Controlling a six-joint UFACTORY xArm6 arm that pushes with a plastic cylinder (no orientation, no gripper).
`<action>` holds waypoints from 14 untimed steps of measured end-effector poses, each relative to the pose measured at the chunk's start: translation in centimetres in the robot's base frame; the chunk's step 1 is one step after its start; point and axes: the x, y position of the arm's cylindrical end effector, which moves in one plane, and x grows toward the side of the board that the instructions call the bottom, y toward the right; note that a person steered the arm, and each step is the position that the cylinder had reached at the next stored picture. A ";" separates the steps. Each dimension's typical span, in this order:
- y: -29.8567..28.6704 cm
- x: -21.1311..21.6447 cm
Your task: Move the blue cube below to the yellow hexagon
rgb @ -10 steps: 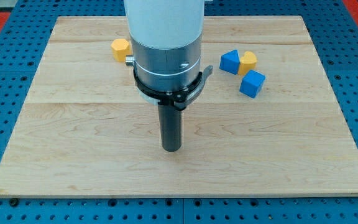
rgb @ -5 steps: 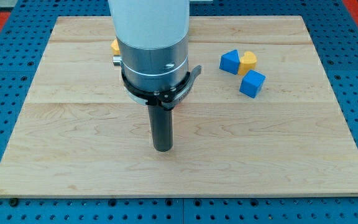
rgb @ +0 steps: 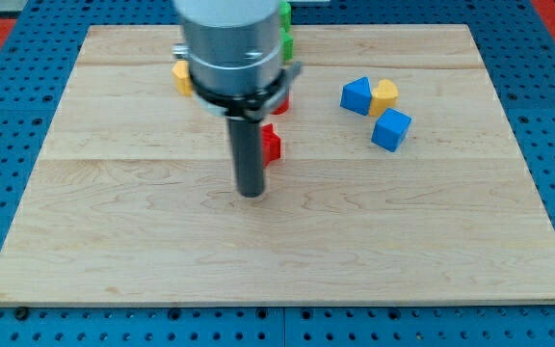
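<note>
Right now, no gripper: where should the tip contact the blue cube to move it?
Probably its view's-right face, pushing toward the view's left: the blue cube sits well right of the yellow hexagon. My tip is on the cube's left, so it must circle round first.

My tip (rgb: 251,193) stands on the worktop (rgb: 114,241) near its middle. A red block (rgb: 273,144) lies just above it, to the view's right. The yellow hexagon (rgb: 180,77) is up left, half hidden behind my arm. Well apart on the right, a blue block (rgb: 356,95) touches a yellow block (rgb: 385,95), and the blue cube (rgb: 391,129) lies just below them.
</note>
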 end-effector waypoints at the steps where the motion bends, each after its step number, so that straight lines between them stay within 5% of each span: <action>1: 3.6 0.0; 3: 15.3 -2.5; 5: 23.4 -13.2; 8: 17.6 -7.0; 12: 12.2 -14.3; 14: 12.4 -12.9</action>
